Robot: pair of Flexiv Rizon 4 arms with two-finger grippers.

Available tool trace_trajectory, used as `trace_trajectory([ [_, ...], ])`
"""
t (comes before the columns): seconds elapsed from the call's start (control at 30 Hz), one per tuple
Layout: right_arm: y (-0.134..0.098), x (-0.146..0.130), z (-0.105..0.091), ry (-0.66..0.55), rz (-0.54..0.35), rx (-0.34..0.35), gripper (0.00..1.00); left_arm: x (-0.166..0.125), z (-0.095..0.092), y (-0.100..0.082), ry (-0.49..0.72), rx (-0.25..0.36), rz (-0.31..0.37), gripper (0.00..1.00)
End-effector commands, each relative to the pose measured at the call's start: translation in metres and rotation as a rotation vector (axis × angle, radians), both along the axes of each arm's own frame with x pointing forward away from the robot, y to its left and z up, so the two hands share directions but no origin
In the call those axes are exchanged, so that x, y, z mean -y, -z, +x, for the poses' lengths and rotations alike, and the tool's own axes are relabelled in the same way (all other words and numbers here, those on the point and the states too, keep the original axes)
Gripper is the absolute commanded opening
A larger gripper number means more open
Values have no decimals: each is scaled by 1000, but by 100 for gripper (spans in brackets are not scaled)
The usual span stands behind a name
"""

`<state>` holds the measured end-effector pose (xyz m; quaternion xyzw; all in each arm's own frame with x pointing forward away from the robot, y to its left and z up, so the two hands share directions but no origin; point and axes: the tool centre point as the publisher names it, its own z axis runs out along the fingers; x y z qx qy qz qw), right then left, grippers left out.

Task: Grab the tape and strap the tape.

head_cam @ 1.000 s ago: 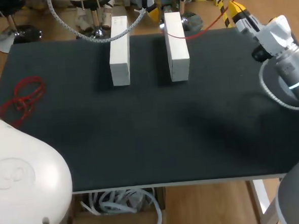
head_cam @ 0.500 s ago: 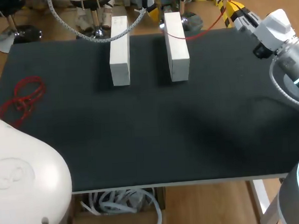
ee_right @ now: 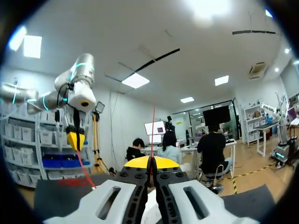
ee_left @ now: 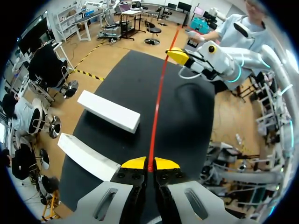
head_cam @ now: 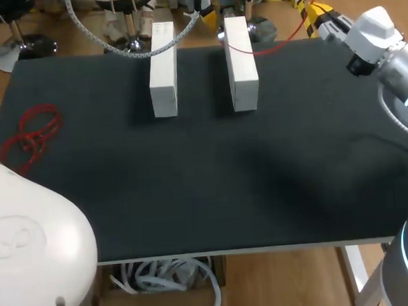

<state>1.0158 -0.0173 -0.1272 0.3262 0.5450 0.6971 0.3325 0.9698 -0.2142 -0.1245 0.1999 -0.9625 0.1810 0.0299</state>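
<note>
Tape (ee_left: pixel 158 100) slack between left tool (ee_left: pixel 149 164) and right tool (ee_right: pixel 152 162); both apparently pinched shut on it.

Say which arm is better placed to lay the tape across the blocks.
Likely left: left gripper, shut on the tape, sits by the white blocks; right gripper holds it near the table's far corner.

Left gripper (ee_left: pixel 149 164) pinched on tape (ee_left: pixel 157 105); right gripper (ee_right: pixel 153 162) likewise, high at far right.
</note>
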Motion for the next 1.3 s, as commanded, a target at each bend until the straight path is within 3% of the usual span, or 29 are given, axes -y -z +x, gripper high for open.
trace_trajectory([
  [0.03, 0, -17, -8, 490, -381, -81, 0, 1, 0, -1, -2, -1, 4, 0],
  [0.07, 2, -17, -7, 535, -412, -51, 0, 1, 0, -1, -2, -1, 4, 0],
  [0.27, 6, -19, -10, 689, -533, -20, 0, 1, 0, -1, -2, -1, 4, 0],
  [0.3, 6, -19, -10, 724, -559, 30, 0, 1, 0, -1, -2, -1, 4, 0],
  [0.33, 5, -19, -11, 744, -582, 7, 0, 1, 0, -1, -2, -1, 4, 0],
  [0.4, 5, -19, -10, 793, -606, 71, 0, 1, 0, -1, -2, -1, 4, 0],
  [0.43, 3, -19, -11, 805, -628, 42, 0, 1, 0, -1, -2, -1, 4, 0],
  [0.5, 1, -19, -11, 852, -669, 88, 0, 1, 0, -1, -2, -1, 4, 0],
  [0.53, 0, -19, -11, 862, -698, 69, 0, 1, 0, -1, -2, -1, 4, 0],
  [0.77, -5, -22, -7, 941, -780, 137, 0, 1, 0, -1, -2, -1, 4, 0],
  [0.97, -8, -24, -8, 994, -854, 214, 0, 1, 0, -1, -2, -1, 4, 0],
  [1.03, -8, -23, -10, 1034, -895, 268, 0, 1, 0, -1, -2, -1, 4, 0],
  [1.2, -3, -26, -17, 1081, -989, 256, 0, 1, 0, -1, -2, -1, 4, 0],
  [1.3, -2, -29, -22, 1093, -1021, 189, 0, 1, 0, -1, -2, -1, 4, 0],
])
